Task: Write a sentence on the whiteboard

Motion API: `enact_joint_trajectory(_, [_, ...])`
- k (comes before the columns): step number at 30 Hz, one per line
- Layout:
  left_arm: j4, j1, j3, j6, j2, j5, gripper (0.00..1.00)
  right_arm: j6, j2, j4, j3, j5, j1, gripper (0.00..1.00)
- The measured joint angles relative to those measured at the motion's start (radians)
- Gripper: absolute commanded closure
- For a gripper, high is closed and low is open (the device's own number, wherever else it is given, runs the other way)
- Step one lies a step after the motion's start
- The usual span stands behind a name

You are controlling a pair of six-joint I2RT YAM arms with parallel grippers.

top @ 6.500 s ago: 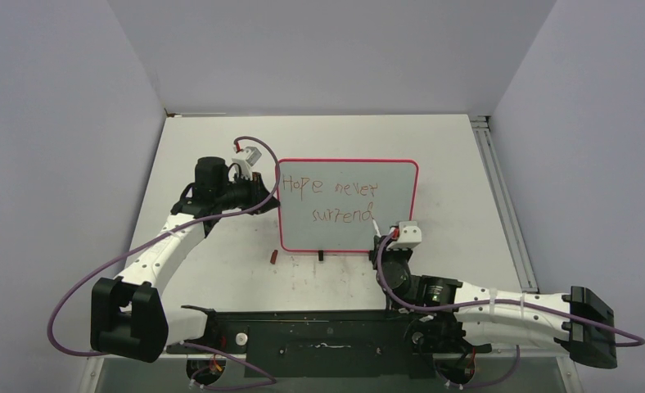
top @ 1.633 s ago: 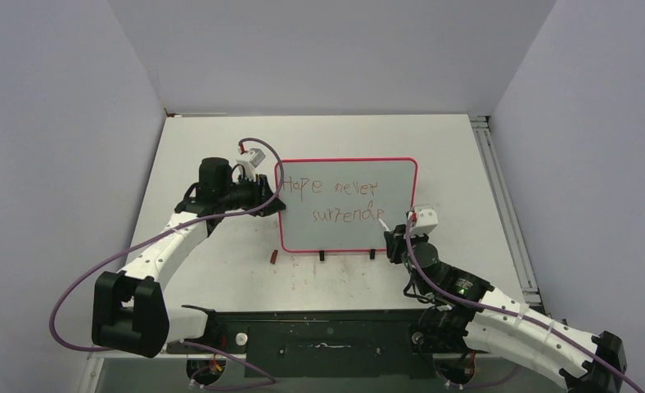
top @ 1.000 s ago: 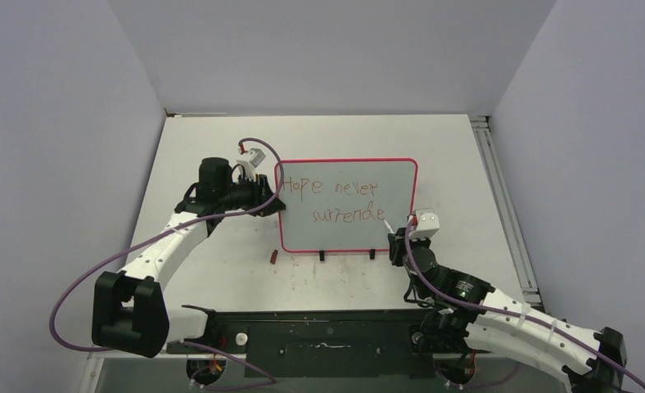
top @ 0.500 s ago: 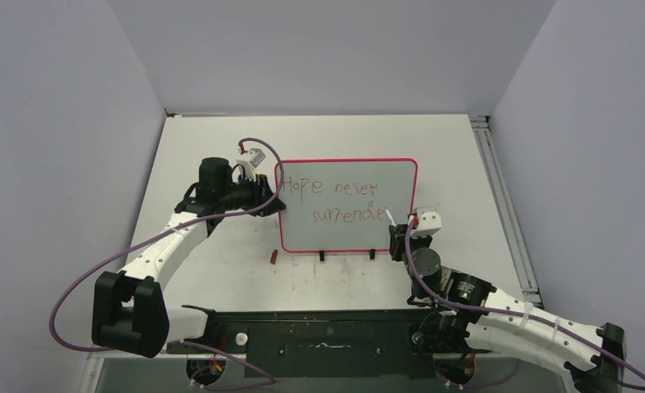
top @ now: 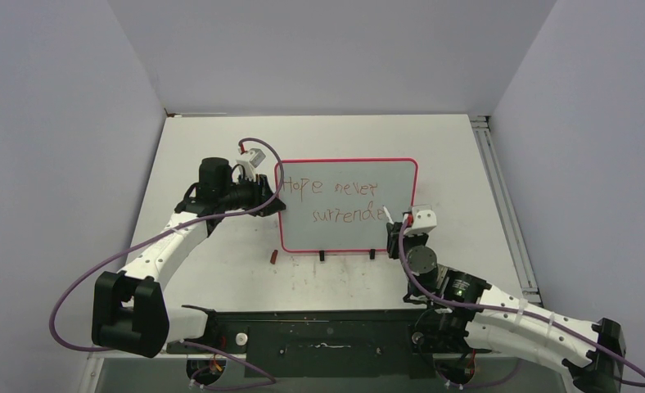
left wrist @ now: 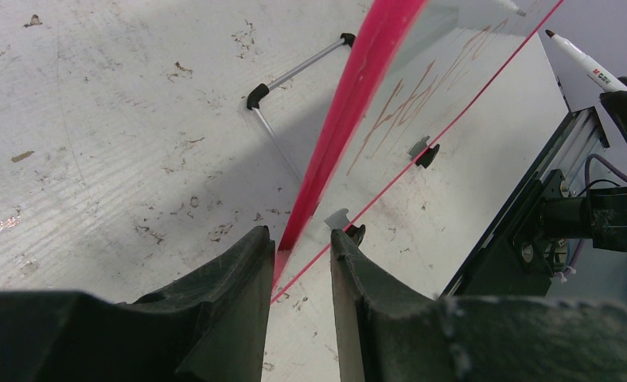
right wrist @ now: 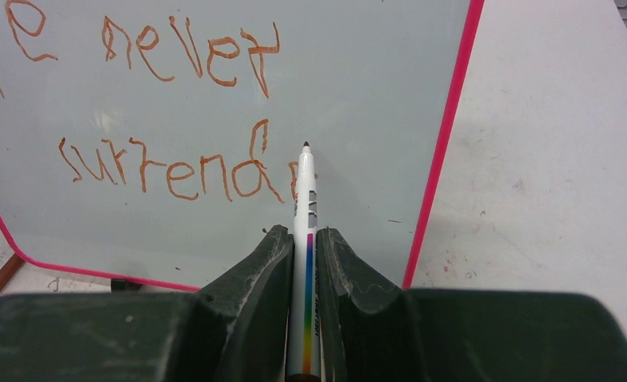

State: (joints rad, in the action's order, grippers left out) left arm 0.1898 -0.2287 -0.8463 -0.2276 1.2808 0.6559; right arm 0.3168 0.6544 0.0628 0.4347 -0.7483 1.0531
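Room: grey-violet walls stood on three sides of a white worktop (top: 221, 139), which was scuffed and stained near the arms.
Board: the board (top: 336, 236) stood upright near the middle of the worktop on two black feet (top: 322, 255). Its written face was turned toward the arms, and it had a thin pink-red frame with rounded corners.
Sentence: the sentence (right wrist: 199, 175) was in shaky red-brown letters, in two lines. The upper line read "Hope never". The lower line read "surrend", with one more stroke after it that the pen partly hid.
Left fingers: the left fingers (left wrist: 262, 243) were closed on the left edge of the board, and the pink frame ran between them.
Right fingers: the right fingers (right wrist: 282, 239) were closed on a white marker (right wrist: 305, 191), which lay along them and pointed forward at the board.
Marker tip: it was at the end of the lower line, just right of the "d". I could not tell if it touched the surface.
Right wrist: it was just beside the lower right corner of the board.
Brown piece: a small red-brown piece (top: 274, 256) lay on the worktop just beside the lower left corner of the board.
Rail: a metal rail (top: 499, 205) ran along the right edge of the worktop.
Cables: a purple cable (top: 82, 278) hung in a loop along the left arm, and one more ran along the right arm.
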Motion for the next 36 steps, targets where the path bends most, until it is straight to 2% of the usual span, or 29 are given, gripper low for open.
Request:
enact_joint_trajectory(22, [0.0, 0.0, 0.0, 0.0, 0.0, 0.0, 0.7, -0.016, 0.063, -0.017, 0.0, 0.007, -0.037, 0.95])
enact_joint_trajectory(36, [0.0, 0.0, 0.0, 0.0, 0.0, 0.0, 0.7, 0.058, 0.027, 0.053, 0.0, 0.003, -0.038, 0.95])
